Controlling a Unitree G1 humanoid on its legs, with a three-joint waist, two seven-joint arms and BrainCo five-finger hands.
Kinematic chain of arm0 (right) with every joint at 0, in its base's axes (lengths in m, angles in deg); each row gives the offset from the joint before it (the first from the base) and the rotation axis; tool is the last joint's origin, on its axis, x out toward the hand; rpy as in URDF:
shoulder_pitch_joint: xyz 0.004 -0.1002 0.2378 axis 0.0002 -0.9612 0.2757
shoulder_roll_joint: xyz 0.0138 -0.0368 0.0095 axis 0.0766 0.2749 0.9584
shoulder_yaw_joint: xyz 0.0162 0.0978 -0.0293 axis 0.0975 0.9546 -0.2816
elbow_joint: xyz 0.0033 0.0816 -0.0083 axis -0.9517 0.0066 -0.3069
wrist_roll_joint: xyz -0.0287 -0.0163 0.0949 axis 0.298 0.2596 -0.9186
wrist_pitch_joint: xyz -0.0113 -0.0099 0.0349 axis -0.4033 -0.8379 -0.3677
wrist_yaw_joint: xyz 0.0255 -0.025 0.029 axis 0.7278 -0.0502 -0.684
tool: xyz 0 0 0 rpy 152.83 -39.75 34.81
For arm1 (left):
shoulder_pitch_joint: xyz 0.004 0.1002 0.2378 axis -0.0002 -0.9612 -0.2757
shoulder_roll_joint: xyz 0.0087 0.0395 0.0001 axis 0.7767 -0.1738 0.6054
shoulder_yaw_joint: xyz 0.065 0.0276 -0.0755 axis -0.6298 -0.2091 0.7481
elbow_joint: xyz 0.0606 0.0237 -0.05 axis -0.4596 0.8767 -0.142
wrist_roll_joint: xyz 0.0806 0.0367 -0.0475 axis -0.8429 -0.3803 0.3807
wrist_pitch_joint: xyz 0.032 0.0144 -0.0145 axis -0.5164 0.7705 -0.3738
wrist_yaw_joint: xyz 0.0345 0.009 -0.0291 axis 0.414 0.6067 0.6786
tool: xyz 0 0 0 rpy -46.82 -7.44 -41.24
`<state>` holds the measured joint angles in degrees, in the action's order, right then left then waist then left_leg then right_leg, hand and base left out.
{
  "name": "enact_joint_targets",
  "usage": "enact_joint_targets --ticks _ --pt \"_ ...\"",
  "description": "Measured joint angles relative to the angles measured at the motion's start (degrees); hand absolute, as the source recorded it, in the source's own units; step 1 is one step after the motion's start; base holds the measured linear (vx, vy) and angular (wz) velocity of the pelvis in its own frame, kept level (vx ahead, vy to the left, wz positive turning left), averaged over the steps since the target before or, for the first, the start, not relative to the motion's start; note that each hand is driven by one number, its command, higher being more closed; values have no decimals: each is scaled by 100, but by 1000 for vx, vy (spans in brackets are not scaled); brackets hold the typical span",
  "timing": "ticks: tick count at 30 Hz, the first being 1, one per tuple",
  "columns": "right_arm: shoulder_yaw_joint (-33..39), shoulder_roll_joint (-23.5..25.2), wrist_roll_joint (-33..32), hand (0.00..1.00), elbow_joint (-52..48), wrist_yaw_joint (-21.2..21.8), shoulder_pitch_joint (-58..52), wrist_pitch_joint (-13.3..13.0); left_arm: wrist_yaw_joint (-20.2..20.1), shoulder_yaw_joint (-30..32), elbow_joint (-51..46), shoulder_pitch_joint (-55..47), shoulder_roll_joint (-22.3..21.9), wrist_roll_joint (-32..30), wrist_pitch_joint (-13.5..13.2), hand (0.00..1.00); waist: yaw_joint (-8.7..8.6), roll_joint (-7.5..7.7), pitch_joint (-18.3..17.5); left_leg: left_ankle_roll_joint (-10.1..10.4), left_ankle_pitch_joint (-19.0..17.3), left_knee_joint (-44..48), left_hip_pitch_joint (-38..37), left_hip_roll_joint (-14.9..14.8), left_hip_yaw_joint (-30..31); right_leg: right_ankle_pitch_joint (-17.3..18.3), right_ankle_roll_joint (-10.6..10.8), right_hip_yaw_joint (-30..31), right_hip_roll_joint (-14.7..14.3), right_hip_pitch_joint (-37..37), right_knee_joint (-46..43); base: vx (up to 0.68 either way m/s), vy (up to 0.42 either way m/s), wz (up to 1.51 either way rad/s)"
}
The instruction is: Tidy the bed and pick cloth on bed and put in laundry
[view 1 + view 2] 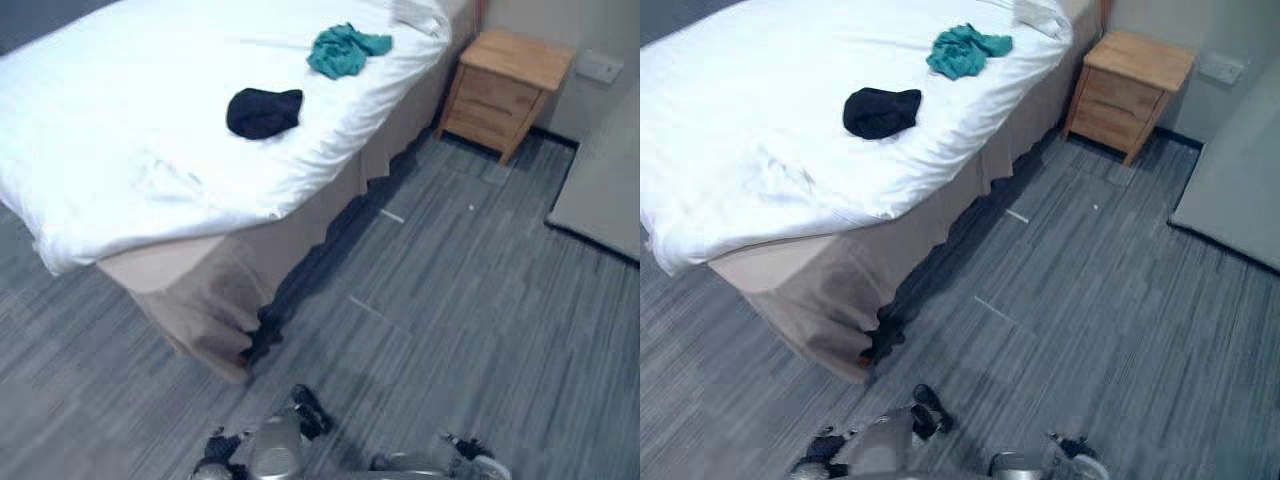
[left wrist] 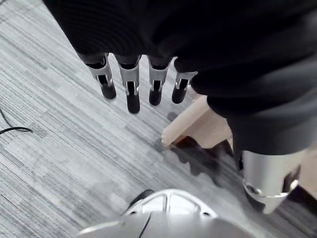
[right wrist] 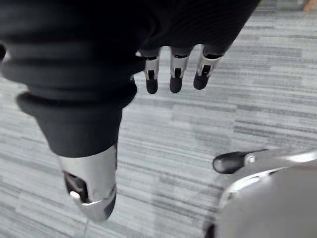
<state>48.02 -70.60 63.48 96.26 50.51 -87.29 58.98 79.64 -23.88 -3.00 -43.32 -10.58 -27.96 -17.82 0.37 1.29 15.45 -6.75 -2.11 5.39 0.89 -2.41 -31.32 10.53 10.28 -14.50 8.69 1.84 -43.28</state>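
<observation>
A black cloth lies bunched on the white bed, near its right side. Farther up the bed, a teal cloth lies crumpled close to the pillow. The sheet is rumpled near the foot corner. My left hand hangs low over the grey floor with straight fingers and holds nothing; the beige bed skirt shows just past it. My right hand also hangs over the floor, fingers straight and empty. Both hands are far from the cloths.
A wooden nightstand stands against the wall beside the head of the bed. A light grey panel lies at the right edge. Grey striped carpet runs along the bed's right side. The beige bed skirt reaches the floor.
</observation>
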Motion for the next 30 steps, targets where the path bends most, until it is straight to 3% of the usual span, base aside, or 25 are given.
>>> enact_joint_targets --ticks 3,4,5,6,7,9,10,11,15,19,22,25,26,30 --pt "-78 -14 8 0 1 5 -51 3 -3 -188 67 -1 64 0 -3 0 -41 -23 28 20 -2 -162 -400 159 634 377 -40 199 191 -426 -358 453 18 160" --pt "-100 -52 8 0 -6 5 -7 -6 0 -182 71 -9 56 0 6 0 -42 -13 21 87 -39 -169 -575 161 987 492 -124 369 145 -492 218 499 -145 167" --pt "-219 -58 7 0 -14 5 18 -12 0 -182 71 -14 66 -1 5 0 -30 -58 35 251 -138 -196 -692 144 1412 489 -122 972 -65 -589 1241 484 -180 155" --pt "-230 -54 7 0 -15 7 21 -16 0 -183 69 -14 66 -1 4 0 -30 -50 28 264 -146 -212 -712 146 1475 482 -110 1111 -97 -607 1443 352 -210 149" --pt "-238 -27 8 0 -15 24 33 -41 -4 -181 71 -4 74 -1 3 0 -27 10 -7 373 -200 -285 -772 161 1767 358 -46 1624 -164 -647 2244 305 -254 134" --pt "-204 41 -4 0 5 50 14 -33 -2 -158 72 -22 139 -1 4 0 48 186 -103 590 -217 -314 -825 239 2089 -440 -141 1967 -96 -729 3167 288 -305 139" --pt "-177 154 -5 0 48 82 -43 -7 -4 -43 65 -107 214 -1 3 0 65 416 -201 709 -283 -366 -929 390 2286 -1414 -187 1927 77 -730 3366 296 -405 105" --pt "-152 140 -5 0 107 111 -34 4 3 172 100 -177 122 -1 16 0 92 342 -251 838 -339 -464 -1134 280 2395 -1055 -264 1707 69 -552 3238 284 -389 88" --pt "43 -55 -12 0 -13 101 -30 -35 2 562 88 -363 -269 -3 5 0 36 -168 -397 1082 -336 -511 -1106 -227 2476 -1083 -491 1107 -269 -109 3819 182 -262 51" --pt "92 1 -138 0 -9 83 -161 -29 10 561 59 -219 -209 75 -14 0 64 -108 -382 1223 -234 -298 -875 -458 1989 -1040 -583 521 -273 94 3952 51 -110 74" --pt "222 52 -217 0 -34 64 -169 -59 141 585 -293 -263 -232 459 -8 0 75 -50 -396 1246 -172 -372 -855 -424 1987 -1049 -594 502 -251 94 3985 -14 -14 16" --pt "202 209 -231 0 -337 -31 -425 -126 393 618 -1839 -366 -247 903 -84 0 71 -20 -433 1232 -76 -612 -833 -402 1882 -1169 -614 517 -266 87 4198 -47 2 -8" --pt "190 250 -230 0 -482 -34 -575 -145 531 717 -2407 -333 -185 971 -231 0 56 -14 -441 1249 -61 -691 -849 -410 1780 -1208 -624 531 -280 87 4275 -17 -11 -16" --pt "159 279 -230 0 -673 -37 -1120 -213 912 1059 -3750 87 447 1009 -426 0 39 -134 -477 1264 -52 -770 -870 -449 1533 -1254 -626 586 -317 59 4382 12 -10 -12"
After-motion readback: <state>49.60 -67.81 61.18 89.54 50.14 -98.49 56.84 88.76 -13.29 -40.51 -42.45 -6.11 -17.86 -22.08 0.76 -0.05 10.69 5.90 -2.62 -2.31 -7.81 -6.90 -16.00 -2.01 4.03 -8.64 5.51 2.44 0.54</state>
